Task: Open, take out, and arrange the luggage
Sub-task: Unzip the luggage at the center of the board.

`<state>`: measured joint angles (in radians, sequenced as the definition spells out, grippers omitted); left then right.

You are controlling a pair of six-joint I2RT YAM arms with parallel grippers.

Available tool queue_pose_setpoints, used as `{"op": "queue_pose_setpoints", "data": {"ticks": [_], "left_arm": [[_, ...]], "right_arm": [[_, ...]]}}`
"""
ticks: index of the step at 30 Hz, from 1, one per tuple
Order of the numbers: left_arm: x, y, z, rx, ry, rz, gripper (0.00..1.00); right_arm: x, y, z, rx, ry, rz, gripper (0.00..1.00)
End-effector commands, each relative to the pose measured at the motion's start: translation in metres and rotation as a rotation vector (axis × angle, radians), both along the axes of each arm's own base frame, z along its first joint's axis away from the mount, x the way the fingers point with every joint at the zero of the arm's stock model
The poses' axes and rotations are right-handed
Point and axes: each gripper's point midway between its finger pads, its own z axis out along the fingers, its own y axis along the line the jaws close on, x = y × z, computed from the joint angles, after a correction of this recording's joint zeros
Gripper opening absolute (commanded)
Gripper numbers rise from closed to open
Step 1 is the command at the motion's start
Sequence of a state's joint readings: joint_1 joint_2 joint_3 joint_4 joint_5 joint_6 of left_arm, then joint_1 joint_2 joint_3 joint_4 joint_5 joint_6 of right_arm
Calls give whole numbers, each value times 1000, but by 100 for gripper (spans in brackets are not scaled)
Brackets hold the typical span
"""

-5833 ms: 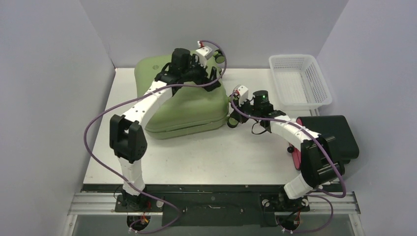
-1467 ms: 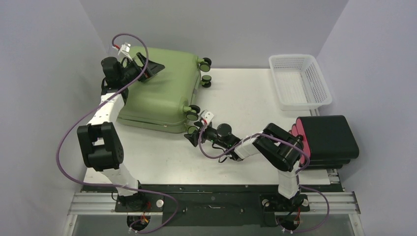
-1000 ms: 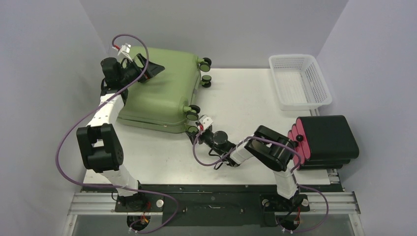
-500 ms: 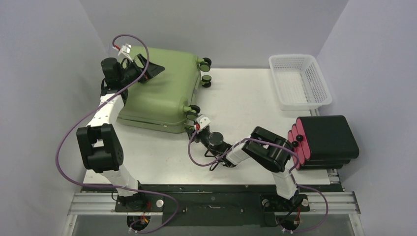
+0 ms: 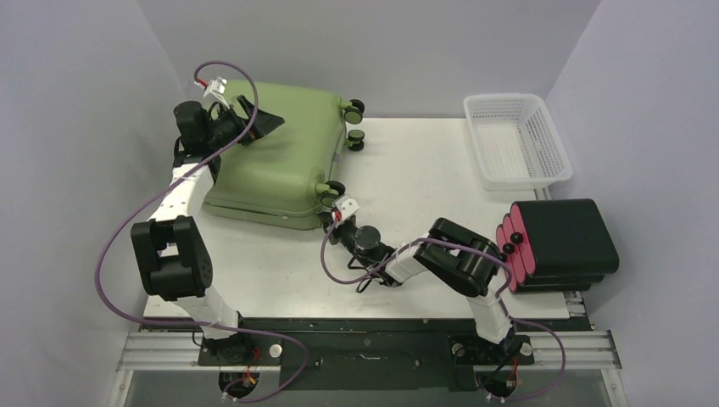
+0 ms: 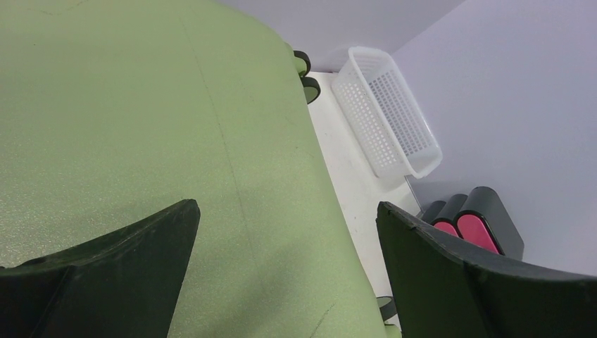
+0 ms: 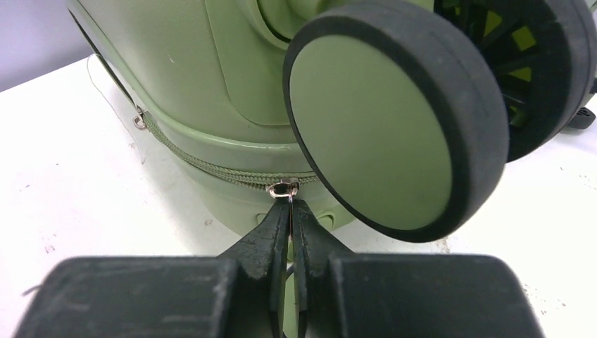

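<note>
Opening the luggage is the step going on here, I think, and it is only just starting. The luggage (image 5: 280,153) is lying flat on the counter (image 5: 424,170), at the back left, with its wheels pointing to the right. Its two halves are sitting shut together, and the zipper (image 7: 204,163) is running closed along the side that is showing.

The right fingers (image 7: 281,220) are reaching in low at the near right corner of the luggage, just under a big black wheel (image 7: 394,127). They are pressing tight together and pinching the little metal zipper pull (image 7: 284,188) by its end.

The left fingers (image 5: 264,122) are standing wide apart over the top of the green shell, near its far left end. They are holding nothing. I cannot tell if they are touching the shell or just hanging above it.

Next, I am guessing the right arm is going to be dragging the pull along the zipper line and round the corner. The pull is tiny, so the pinch is needing to be tight or it may slip out. The wheel is sitting very close, so the fingers are needing to go low and past it. The left fingers could be pressing down on the shell, so the luggage is not sliding along.
</note>
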<state>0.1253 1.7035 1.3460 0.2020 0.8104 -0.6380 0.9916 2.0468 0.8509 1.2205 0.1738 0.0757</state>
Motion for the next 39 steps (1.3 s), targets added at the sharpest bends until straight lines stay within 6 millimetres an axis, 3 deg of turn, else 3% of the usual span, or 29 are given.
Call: {"op": "queue_pose_setpoints", "data": {"ticks": [1,9,13,19,22,29,32,33,34,39], "left_arm": [[-7,-2,-21,14,79,11,96],[-13,-18,-52,136,108,5,96],[-15,-25,-67,186,137,-7,96],[-16,-29,-72,210,144,-15,96],[-18,-30,-73,208,147,-24,97],[-23,-50,-55,138,120,-154,98],[-25,-56,-46,118,100,-203,98],[-30,-66,-42,110,90,-245,98],[-34,-75,-41,106,88,-273,98],[-50,-96,-29,84,52,-381,98]], "right_arm": [[17,-14,15,46,-9,-9,0],[33,-50,21,19,30,-30,0],[36,-58,22,23,64,-26,0],[52,-66,21,49,136,-3,0],[62,-67,27,173,225,58,0],[59,-53,42,363,331,270,0],[61,-50,37,370,356,328,0],[65,-50,42,394,362,344,0],[63,-47,36,395,388,370,0],[73,-44,34,440,438,412,0]]}}
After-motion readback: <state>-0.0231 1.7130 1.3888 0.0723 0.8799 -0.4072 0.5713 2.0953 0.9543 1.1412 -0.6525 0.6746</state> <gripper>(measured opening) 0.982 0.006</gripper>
